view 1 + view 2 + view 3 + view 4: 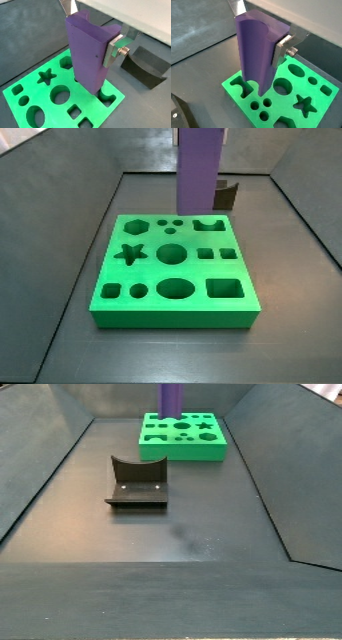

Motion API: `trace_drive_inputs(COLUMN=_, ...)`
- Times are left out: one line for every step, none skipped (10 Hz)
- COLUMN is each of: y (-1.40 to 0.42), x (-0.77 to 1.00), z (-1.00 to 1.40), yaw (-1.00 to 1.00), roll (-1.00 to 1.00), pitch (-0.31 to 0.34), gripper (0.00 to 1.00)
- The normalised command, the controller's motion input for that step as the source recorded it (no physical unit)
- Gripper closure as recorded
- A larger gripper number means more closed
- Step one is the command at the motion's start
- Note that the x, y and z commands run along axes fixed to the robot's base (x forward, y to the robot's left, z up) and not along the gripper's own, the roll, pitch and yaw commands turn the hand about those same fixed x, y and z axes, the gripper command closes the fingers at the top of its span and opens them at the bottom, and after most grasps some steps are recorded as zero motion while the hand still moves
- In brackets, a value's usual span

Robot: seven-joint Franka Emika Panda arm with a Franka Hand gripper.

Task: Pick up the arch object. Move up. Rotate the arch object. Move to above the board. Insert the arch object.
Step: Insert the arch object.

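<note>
Above the board (27,97) we see the gripper (91,31) clenched on the upright arch (87,50).

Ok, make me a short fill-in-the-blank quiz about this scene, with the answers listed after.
1. The gripper is shut on the ____ arch object.
2. The arch object is held ____, long axis vertical, over the board.
3. The board is bright ____.
4. The star hole sits beside the largest ____ hole in the board's middle row.

Answers: purple; upright; green; round
</note>
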Motion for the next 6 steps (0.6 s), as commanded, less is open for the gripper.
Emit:
trace_drive_inputs(y=0.17, x=0.42, z=-0.29, yaw=0.0, roll=0.22, pitch=0.12, gripper=1.0)
trace_drive_inputs(y=0.11, x=0.17, z=-0.23, yaw=0.05, roll=0.2, pitch=0.14, gripper=1.0)
trace_drive_inputs(y=0.08, x=0.01, z=-0.16, yaw=0.07, roll=0.1, pitch=0.039, gripper=1.0)
trace_drive_inputs(y=0.0, x=0.44, z=-0.13, yaw=0.0, roll=0.05, pitch=0.061, gripper=1.0)
trace_drive_inputs(y=-0.01, x=0.69, z=-0.11, yaw=-0.01, roll=0.0, pitch=0.106, gripper=1.0)
trace_drive_inputs(y=0.0, x=0.66, z=-0.15, yaw=0.0, roll=0.02, pitch=0.096, gripper=1.0)
